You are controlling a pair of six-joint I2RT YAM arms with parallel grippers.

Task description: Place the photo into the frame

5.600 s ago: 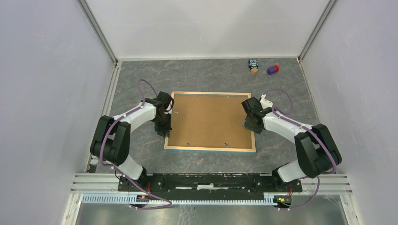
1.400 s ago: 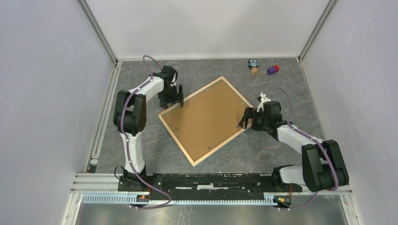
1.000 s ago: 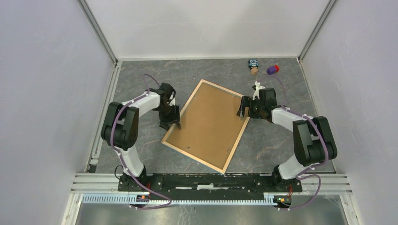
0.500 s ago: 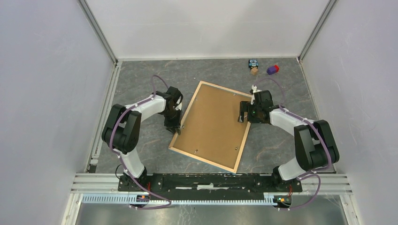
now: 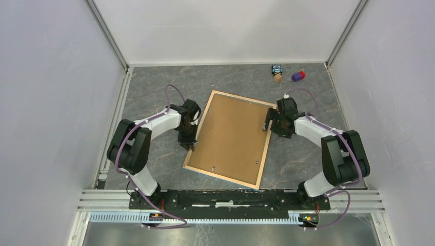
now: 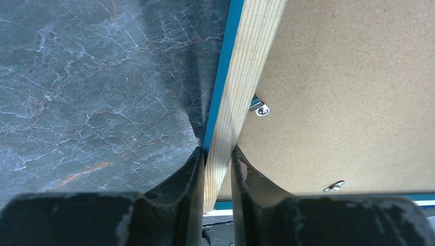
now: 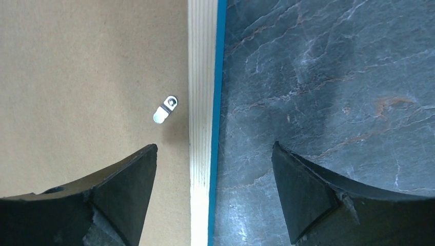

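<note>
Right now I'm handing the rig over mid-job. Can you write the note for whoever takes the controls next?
Left gripper: fingers shut on the frame, pinching its left border.
Right gripper: open, fingers astride the right border, not gripping.
The frame is back up and sits skewed between the arms. The brown backing board is in it, and a turn clip sits by the right border.
The photo is in no view.
Done: no part of the insertion shows.
Left: probably free the backing, find the photo, fit it, then close up.
</note>
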